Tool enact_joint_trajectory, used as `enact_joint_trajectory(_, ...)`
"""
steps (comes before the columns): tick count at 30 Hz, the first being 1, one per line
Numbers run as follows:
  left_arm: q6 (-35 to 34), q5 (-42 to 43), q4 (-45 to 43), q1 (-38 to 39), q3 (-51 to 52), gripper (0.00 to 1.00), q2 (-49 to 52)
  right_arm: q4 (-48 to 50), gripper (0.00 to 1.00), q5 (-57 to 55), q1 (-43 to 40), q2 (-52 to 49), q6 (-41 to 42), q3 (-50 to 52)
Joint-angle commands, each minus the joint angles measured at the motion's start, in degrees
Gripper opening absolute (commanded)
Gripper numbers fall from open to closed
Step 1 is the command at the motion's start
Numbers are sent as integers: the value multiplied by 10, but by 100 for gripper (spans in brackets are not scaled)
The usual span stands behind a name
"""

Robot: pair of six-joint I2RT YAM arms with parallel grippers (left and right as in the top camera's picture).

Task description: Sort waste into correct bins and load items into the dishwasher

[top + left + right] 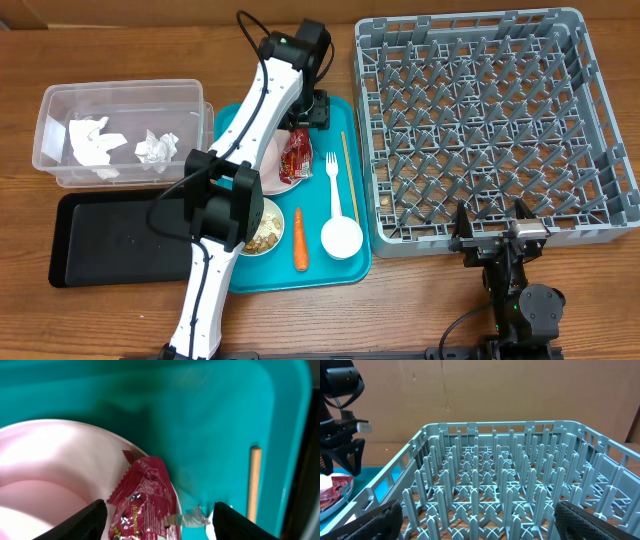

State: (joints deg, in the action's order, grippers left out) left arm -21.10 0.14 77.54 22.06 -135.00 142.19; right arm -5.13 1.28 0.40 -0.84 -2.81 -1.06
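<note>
My left gripper [302, 122] is open and hovers just above the shiny red snack wrapper [296, 158], which lies on the right edge of the pale pink plate [272, 183]. In the left wrist view the wrapper [145, 505] sits between the open fingers [161, 522] on the plate [50, 470]. A white fork [333, 178], a tan chopstick [347, 170], a white cup [341, 238], a carrot [299, 242] and a small bowl of food bits [268, 230] lie on the teal tray [352, 266]. My right gripper [497, 232] is open and empty at the front edge of the grey dish rack [490, 130].
The clear tub [60, 100] at the left holds crumpled white napkins [95, 142]. The flat black tray [110, 240] lies in front of it. The rack [505, 475] fills the right wrist view between the open fingers [480, 520].
</note>
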Motion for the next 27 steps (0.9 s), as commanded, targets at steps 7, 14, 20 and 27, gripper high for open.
enact_joint_trajectory(7, -17, -15, -12, 1, 24, 65, 7, 4, 100, 1, -2, 6, 0, 6)
enact_joint_trajectory(14, -22, -21, -34, 1, 52, 65, 7, 4, 100, 1, -2, 6, 0, 6)
enact_joint_trajectory(20, -31, -21, -54, 1, 73, 59, 7, 4, 100, 1, -2, 6, 0, 6)
enact_joint_trajectory(27, -28, -21, -56, -3, 73, 34, 6, 4, 100, 1, -2, 6, 0, 6)
